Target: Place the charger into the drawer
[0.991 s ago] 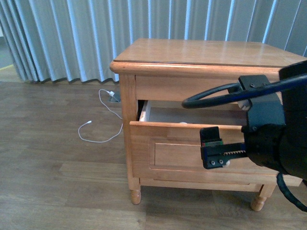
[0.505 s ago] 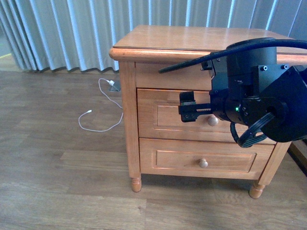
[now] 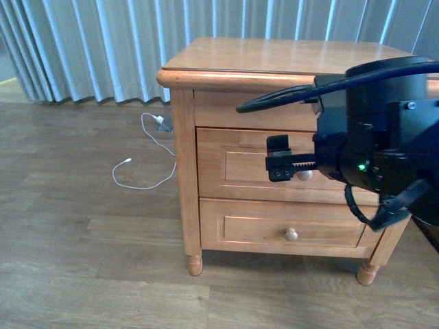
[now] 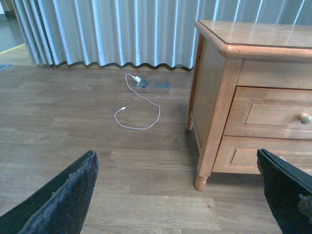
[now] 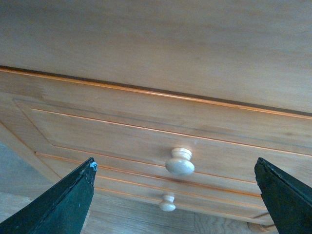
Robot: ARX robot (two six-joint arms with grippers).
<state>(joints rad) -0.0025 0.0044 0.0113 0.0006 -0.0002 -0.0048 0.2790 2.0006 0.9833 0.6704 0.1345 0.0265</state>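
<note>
The drawer (image 3: 236, 163), the upper one of the honey-coloured cabinet (image 3: 274, 58), is shut, so its inside is hidden. The charger is not in view in any frame. My right gripper (image 3: 278, 164) is open and empty, close in front of the drawer's round knob (image 3: 304, 175). In the right wrist view the knob (image 5: 180, 163) sits between the spread fingers of the right gripper (image 5: 174, 165), apart from both. My left gripper (image 4: 175, 155) is open and empty above the floor, left of the cabinet. The drawer also shows in the left wrist view (image 4: 273, 113).
A like lower drawer (image 3: 274, 229) with its own knob (image 3: 291, 234) sits below. A long white cable (image 3: 145, 179) lies on the wooden floor left of the cabinet, in front of a grey-blue curtain (image 3: 103, 48). The cable also shows in the left wrist view (image 4: 139, 114).
A second ago the drawer stood open, showing its pale inside. It is now shut. My right gripper has since drawn slightly right, still in front of the knob.
</note>
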